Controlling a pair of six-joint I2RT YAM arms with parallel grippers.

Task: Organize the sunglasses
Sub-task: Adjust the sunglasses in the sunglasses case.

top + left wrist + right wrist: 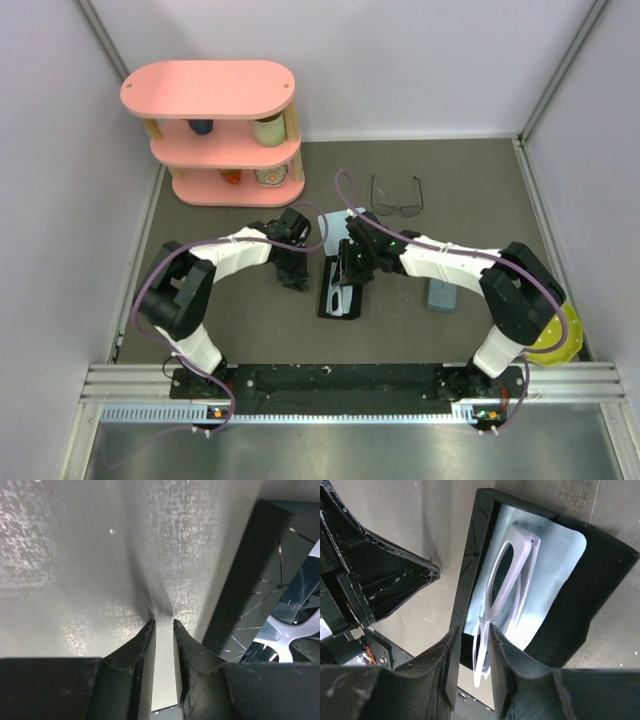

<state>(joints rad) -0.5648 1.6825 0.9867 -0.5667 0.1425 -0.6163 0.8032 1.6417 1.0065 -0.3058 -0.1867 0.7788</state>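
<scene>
**One pair cased, one pair left out**

The white-framed sunglasses (511,587) were laid folded on a light blue cloth (560,545) inside the open black case (600,580), not yet shut. The wire-framed sunglasses (397,200) were left loose on the table (480,200), well apart from the grey-blue case (440,295). The left gripper (164,625) was narrowly parted and empty. The right gripper (472,635) was nearly closed at the white frame's end; a grip could not be confirmed. No writing or brand could be read.

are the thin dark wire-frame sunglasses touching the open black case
Apart. The top external view shows the thin dark wire-frame sunglasses lying on the grey table well beyond the open black case, bare surface between them.
</scene>
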